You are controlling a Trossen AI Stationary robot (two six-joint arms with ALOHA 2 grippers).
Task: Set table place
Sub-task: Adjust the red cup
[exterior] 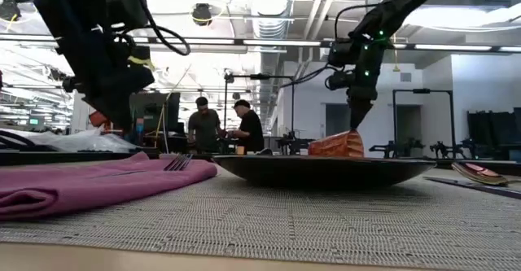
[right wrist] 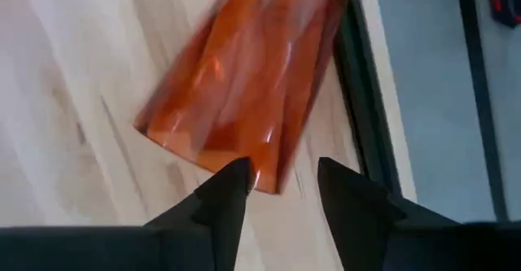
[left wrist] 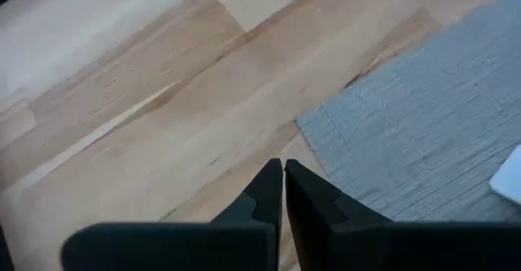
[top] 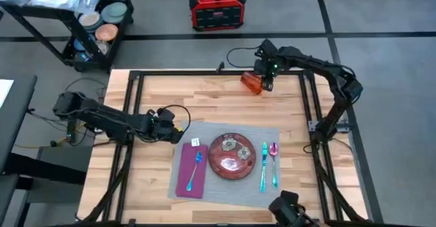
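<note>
Wooden table (top: 157,179) carries the grey placemat (top: 225,189) near its front edge, plate (top: 231,156) centred on it. Left end effector (top: 178,129), fingers together, hovers at the mat's corner. Far back, right end effector (top: 264,84), fingers apart, straddles a toppled orange cup (top: 251,82).

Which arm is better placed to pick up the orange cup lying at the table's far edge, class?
Right. Its tool hangs open just over the orange cup; the left tool, shut, sits by the placemat corner, farther off.
</note>
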